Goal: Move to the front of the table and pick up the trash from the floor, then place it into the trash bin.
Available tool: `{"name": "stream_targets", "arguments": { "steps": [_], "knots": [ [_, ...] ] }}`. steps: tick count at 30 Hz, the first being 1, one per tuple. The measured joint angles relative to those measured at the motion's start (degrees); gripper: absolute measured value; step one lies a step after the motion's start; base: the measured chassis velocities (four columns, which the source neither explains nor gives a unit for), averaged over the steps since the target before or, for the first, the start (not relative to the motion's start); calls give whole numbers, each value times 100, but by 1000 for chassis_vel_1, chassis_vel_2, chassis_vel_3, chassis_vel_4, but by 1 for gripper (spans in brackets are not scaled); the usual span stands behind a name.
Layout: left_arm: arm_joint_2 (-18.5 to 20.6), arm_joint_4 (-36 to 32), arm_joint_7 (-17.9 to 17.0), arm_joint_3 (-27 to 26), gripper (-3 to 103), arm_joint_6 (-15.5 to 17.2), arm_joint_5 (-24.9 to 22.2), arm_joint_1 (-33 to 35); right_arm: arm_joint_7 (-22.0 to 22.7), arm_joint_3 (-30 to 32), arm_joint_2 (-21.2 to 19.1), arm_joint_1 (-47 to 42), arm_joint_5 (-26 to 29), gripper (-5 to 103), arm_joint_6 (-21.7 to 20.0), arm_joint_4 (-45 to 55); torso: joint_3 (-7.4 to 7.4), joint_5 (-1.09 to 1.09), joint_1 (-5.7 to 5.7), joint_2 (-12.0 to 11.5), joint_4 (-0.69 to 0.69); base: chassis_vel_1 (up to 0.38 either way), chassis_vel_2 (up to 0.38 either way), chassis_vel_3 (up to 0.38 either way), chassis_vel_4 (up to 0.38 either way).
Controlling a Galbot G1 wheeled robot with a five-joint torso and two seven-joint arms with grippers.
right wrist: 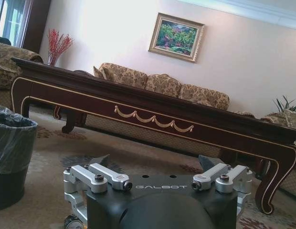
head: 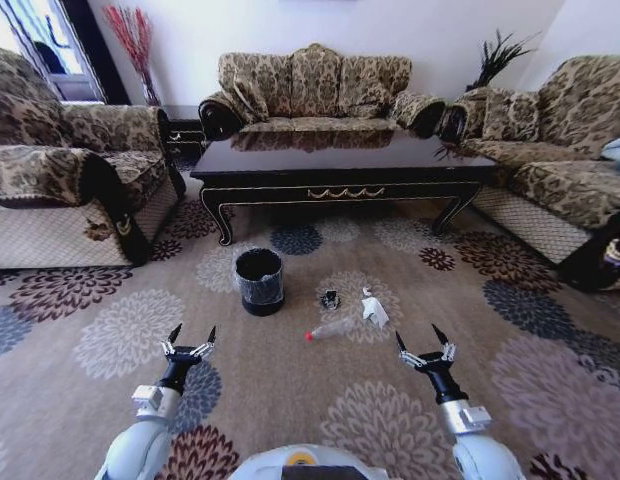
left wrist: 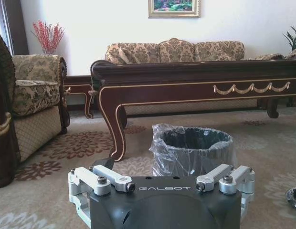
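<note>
The long dark table (head: 340,165) with gold scrollwork stands ahead on the flowered carpet. In front of it on the floor is the trash: a clear bottle with a red cap (head: 335,328), a crumpled white paper (head: 374,308) and a small dark-and-silver item (head: 330,298). The black lined trash bin (head: 259,280) stands just left of them. My left gripper (head: 193,335) hangs open short of the bin, which is close ahead in the left wrist view (left wrist: 192,149). My right gripper (head: 418,340) is open, just right of the bottle and nearer to me, holding nothing.
Patterned sofas stand around the table: one on the left (head: 60,175), one behind it (head: 315,90), one on the right (head: 570,150). A small dark side table (head: 182,128) sits in the far left corner. Open carpet lies between me and the trash.
</note>
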Motion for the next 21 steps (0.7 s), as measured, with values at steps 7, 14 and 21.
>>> {"name": "stream_targets", "arguments": {
  "steps": [7,14,21],
  "knots": [
    [2,-1,-4,-1,100,0,-12,1,-1,-2,6,-1,-2,100,0,0,0,0,0,0,0,-119,115,121,-111],
    [-3,-5,-8,-9,100,0,-18,7,-3,-8,13,-2,-12,100,0,-1,0,0,0,0,0,-113,120,129,-119],
    [3,-5,-11,-14,100,3,-16,13,-4,-20,30,-3,-25,100,0,-2,0,0,0,0,0,-123,118,125,-118]
  ]
}}
